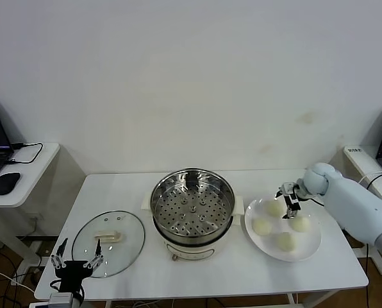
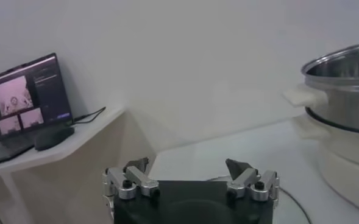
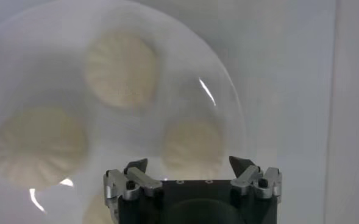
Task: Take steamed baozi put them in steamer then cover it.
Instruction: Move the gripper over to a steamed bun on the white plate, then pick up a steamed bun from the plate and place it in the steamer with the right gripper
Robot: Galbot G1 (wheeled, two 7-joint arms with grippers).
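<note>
A: You are looking at four small round cream-white pleated dough buns (image 1: 274,208), all sitting on the flat white plate (image 1: 309,249) at the right end of the white tabletop (image 1: 114,186). They are probably soft and light, and a hard squeeze is likely going to dent them.

B: Where should you be taking hold?

A: Across the widest part of a bun, low on its sides, closing gently. The right gripper (image 1: 290,200) is hovering over the plate's far side, nearest the bun (image 3: 192,145) in front of it in the wrist view. Its jaws are standing apart and holding nothing.

B: And the destination?

A: The round shiny stainless-steel steamer basket with the perforated floor (image 1: 192,204) is sitting open on its cream-white base, just beside the plate, with no bun in it. The round clear glass lid with the cream-white handle (image 1: 108,242) is lying flat on the tabletop on the steamer's other side; it is likely heavier, rigid and breakable. The left gripper (image 1: 75,262) is waiting at the lid's near edge, jaws wide and empty.
</note>
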